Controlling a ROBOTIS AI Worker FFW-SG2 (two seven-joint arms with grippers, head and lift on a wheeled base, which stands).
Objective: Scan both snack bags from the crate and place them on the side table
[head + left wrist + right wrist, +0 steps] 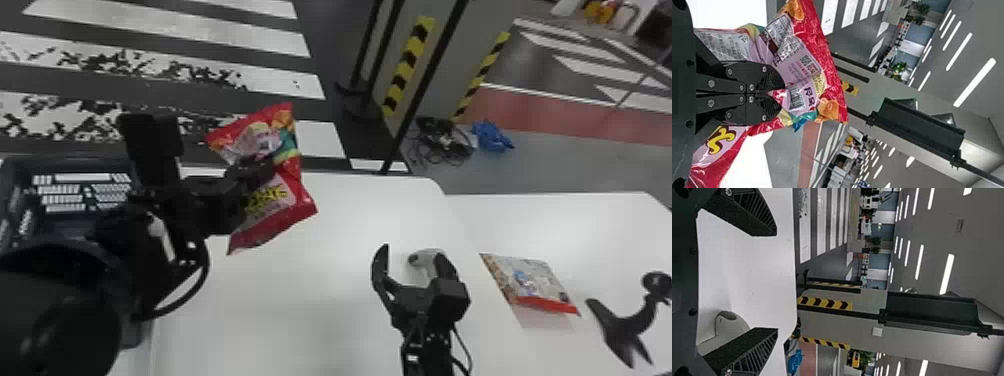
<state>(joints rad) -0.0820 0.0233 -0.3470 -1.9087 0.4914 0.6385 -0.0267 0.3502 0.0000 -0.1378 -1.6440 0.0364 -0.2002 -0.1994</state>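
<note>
The left gripper (262,167) is clenched on a crinkled red plastic snack bag (295,195) with a pink panel and yellow lettering, pinching it around its middle. In the head view, the bag hangs in the air between the dark plastic crate (75,159) at the left and the yellow-and-black striped posts (410,60) farther off, partly over the near white table (310,300). In the left wrist view, the 2 fingers (768,78) of the left gripper (775,94) are pressed together on gathered wrapping, and a barcode on the bag shows just beyond their tips.

The right gripper (411,252) is moving slowly over the near white table with its 2 fingers spread well apart and nothing between them. A rounded white-and-grey plastic device (425,257) lies on the table, partly hidden by 1 of those fingers; in the right wrist view it is again partly behind 1 finger.

The other snack bag, pale and printed with a bright red strip along 1 end (530,280), lies flat on the white side table (575,215), to the right of the right gripper. Farther right is a black curved stand (625,325) with a pronged base. On the floor beyond the tables are tangled dark cables (442,142) and, just beside them, a crumpled blue bundle (492,137).
</note>
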